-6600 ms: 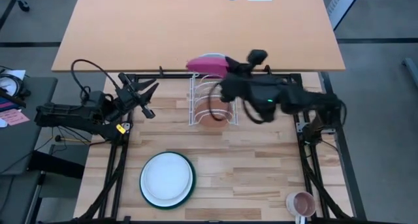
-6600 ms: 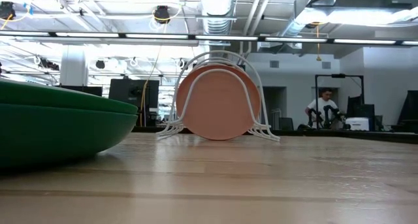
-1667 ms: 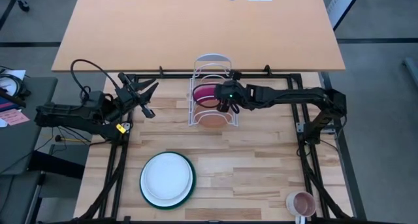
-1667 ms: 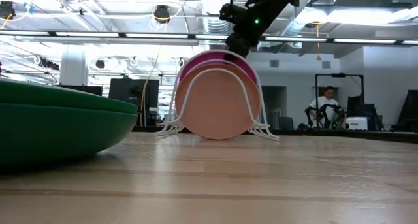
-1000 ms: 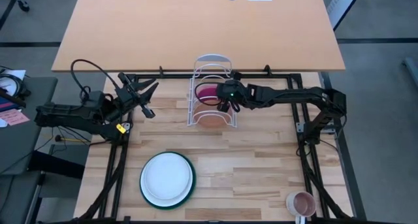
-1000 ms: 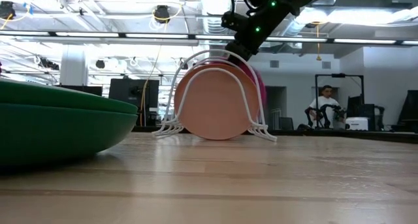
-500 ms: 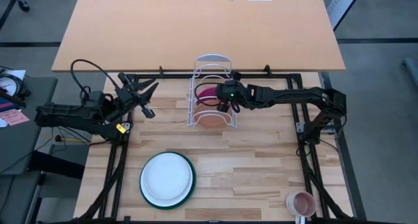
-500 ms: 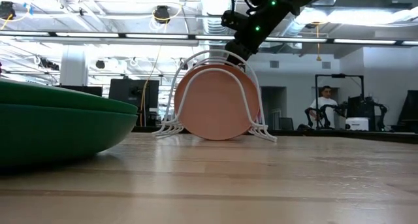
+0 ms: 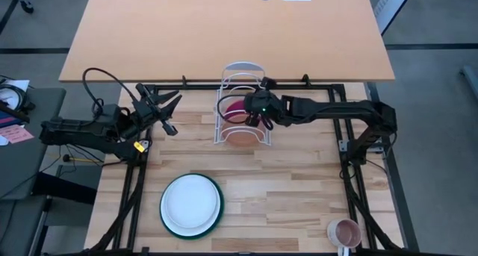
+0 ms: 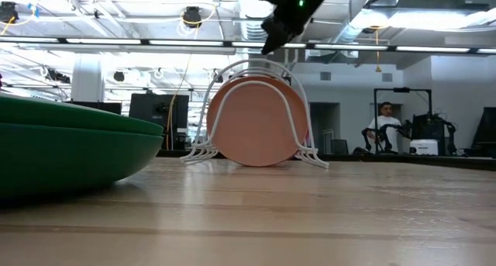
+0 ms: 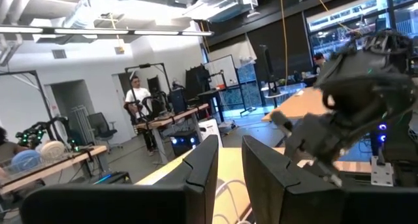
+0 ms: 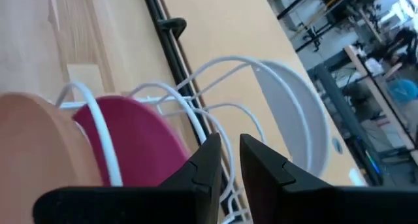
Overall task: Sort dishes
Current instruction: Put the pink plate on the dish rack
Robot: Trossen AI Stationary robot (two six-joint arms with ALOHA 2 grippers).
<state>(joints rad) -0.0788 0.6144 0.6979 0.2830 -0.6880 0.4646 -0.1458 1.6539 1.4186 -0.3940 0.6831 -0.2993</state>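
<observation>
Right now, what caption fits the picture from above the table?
Right gripper above the wire rack holding brown and pink plates; white plate waits on green plate.
</observation>
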